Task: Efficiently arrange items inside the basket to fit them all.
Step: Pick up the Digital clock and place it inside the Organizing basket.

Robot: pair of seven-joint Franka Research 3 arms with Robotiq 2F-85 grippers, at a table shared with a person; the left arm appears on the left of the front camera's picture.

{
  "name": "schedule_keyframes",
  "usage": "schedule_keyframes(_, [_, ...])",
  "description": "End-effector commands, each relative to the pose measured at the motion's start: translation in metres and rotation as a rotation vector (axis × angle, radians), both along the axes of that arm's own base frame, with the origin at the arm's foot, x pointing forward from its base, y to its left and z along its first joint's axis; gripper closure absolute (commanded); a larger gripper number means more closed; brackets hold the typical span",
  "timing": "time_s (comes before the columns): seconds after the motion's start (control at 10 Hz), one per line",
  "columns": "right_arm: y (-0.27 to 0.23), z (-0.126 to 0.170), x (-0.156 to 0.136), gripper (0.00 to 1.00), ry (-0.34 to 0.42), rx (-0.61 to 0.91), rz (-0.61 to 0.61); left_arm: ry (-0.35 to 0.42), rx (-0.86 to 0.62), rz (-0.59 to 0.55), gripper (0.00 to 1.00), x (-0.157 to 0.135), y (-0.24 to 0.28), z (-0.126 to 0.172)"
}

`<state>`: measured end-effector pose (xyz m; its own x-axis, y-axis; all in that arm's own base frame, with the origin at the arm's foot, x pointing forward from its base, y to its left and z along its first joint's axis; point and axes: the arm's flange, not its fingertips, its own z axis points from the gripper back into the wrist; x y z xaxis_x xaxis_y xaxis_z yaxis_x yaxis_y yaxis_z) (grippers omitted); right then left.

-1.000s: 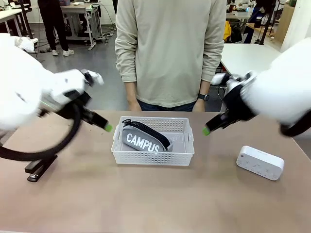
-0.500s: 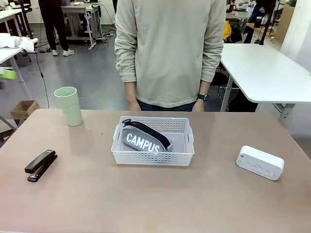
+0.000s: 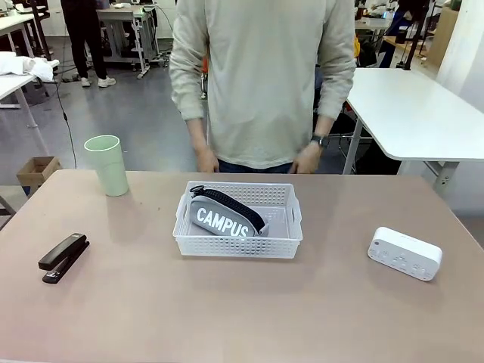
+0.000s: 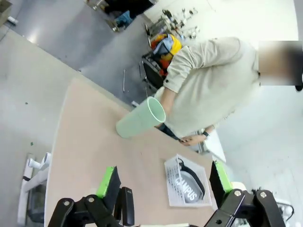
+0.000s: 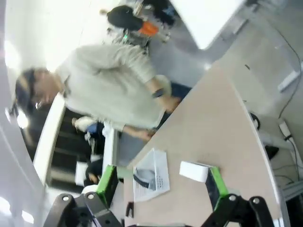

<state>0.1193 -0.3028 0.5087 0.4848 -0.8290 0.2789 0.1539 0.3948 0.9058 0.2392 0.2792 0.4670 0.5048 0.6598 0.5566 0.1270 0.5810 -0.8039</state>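
Empty, the left claw (image 4: 163,176) and right claw (image 5: 161,178) gaped; the grey "CAMPUS" pouch (image 3: 224,217) probably wanted squaring inside the white perforated plastic basket (image 3: 236,248)

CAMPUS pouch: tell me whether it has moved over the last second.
No. The pouch still lies against the left wall of the basket, lettering unchanged.

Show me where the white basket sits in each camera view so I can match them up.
Front view: basket at the table's centre, just in front of the person.
Left wrist view: low, right of centre, below the green cup.
Right wrist view: low, left of centre, beside the white box.
Shared landmark: the person in the pale top at the table's edge behind the basket.
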Motion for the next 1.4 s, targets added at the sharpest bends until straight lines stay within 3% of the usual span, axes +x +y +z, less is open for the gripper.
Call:
schedule_keyframes(0.0, [0.052, -0.063, 0.001, 0.00, 0.031, 0.053, -0.059, -0.027, 0.024, 0.024, 0.00, -0.011, -0.053, -0.035])
schedule_keyframes(0.1, [0.056, -0.070, 0.007, 0.00, 0.051, 0.051, -0.055, 0.006, 0.050, 0.008, 0.00, 0.001, -0.056, -0.035])
schedule_keyframes(0.2, [-0.013, -0.019, -0.010, 0.00, 0.035, 0.042, -0.052, -0.005, -0.010, 0.021, 0.00, -0.002, 0.005, -0.005])
schedule_keyframes(1.3, [-0.013, -0.019, -0.010, 0.00, 0.035, 0.042, -0.052, -0.005, -0.010, 0.021, 0.00, -0.002, 0.005, -0.005])
